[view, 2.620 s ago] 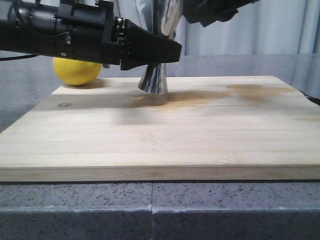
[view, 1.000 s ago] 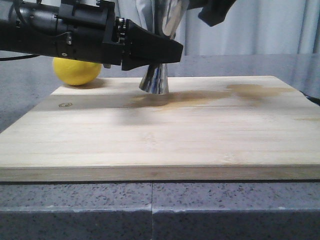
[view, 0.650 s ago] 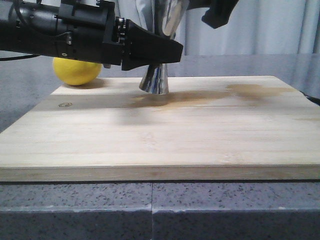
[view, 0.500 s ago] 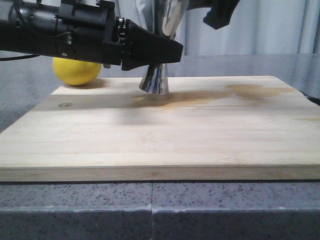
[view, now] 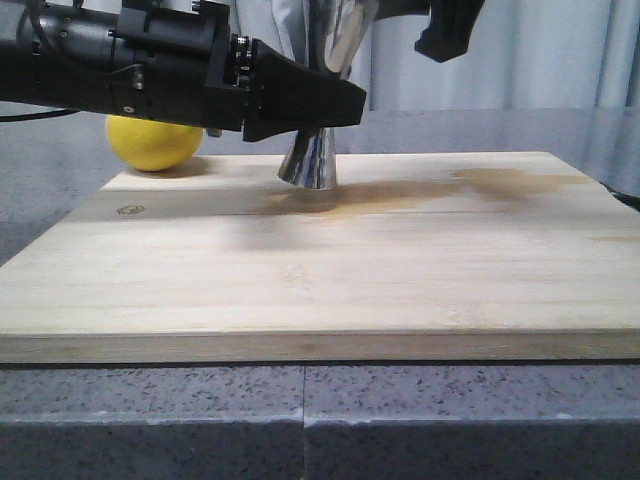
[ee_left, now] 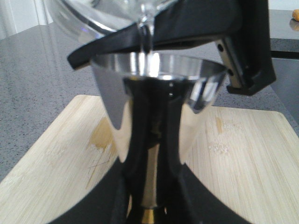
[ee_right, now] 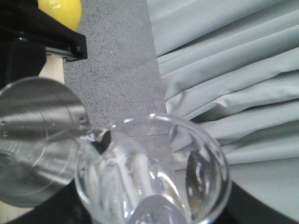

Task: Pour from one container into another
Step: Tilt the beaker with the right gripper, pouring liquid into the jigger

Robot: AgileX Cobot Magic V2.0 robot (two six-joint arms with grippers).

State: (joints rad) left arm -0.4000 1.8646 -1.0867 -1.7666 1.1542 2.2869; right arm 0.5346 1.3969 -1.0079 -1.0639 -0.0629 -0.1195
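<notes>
The steel jigger point(view: 309, 160) stands upright at the back of the wooden board point(view: 330, 270). My left gripper point(view: 335, 100) is shut on its narrow gold-banded waist, and my dark fingers point(ee_left: 119, 196) flank the stem point(ee_left: 150, 186). The clear glass beaker point(ee_right: 154, 172) is tilted, with my right gripper point(ee_right: 154, 212) shut on it. Its lip point(ee_right: 93, 136) hangs over the jigger's open top cone point(ee_right: 32, 144). In the left wrist view a thin stream point(ee_left: 145, 42) runs from the beaker point(ee_left: 103, 18) into the cone point(ee_left: 159, 88). The right gripper point(view: 450, 28) shows only partly at the top of the front view.
A yellow lemon point(view: 155, 142) lies at the board's back left corner, behind my left arm point(view: 110, 70). Brownish wet stains point(view: 500, 182) mark the board's far right part. A grey speckled counter point(view: 300, 420) surrounds the board, with curtains point(ee_right: 233, 70) behind.
My right gripper has turned and shifted up and to the right at the top of the front view. The left gripper and the jigger have stayed put.
</notes>
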